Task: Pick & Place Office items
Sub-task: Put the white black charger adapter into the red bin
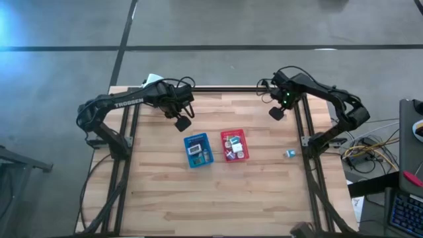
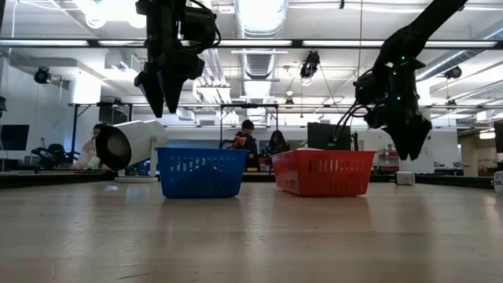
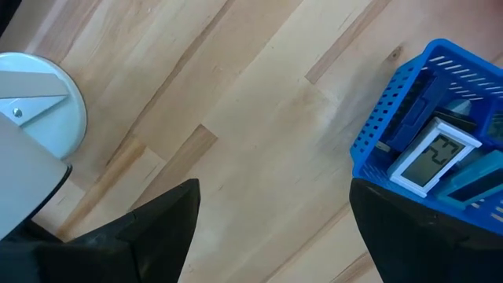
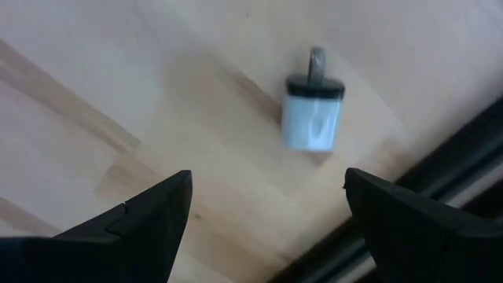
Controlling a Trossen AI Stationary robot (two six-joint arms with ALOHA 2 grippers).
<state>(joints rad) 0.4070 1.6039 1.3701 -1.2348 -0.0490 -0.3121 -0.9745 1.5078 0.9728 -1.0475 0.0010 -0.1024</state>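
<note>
Both arms hang above the table, neither carrying anything. My left gripper (image 1: 183,123) sits high with its jaws spread wide and empty; just ahead and off to one side of its fingers is the blue basket (image 3: 391,118), already holding a small white clock (image 3: 431,154) and some dark blue flat pieces. The red basket (image 1: 235,146) stands beside it, with white, teal and red bits inside.

My right gripper (image 4: 267,204) also stands wide open over bare wood. Ahead of its jaws, well clear of both fingertips, lies one loose clip (image 4: 313,112), pale blue with a black top and a wire loop, close to the dark table rail. In the overhead view that clip (image 1: 289,153) is the only piece I can see outside the baskets.

My read: sorting is nearly finished, and the right arm is placed to drop onto this last clip. The rail nearby may crowd one finger.
</note>
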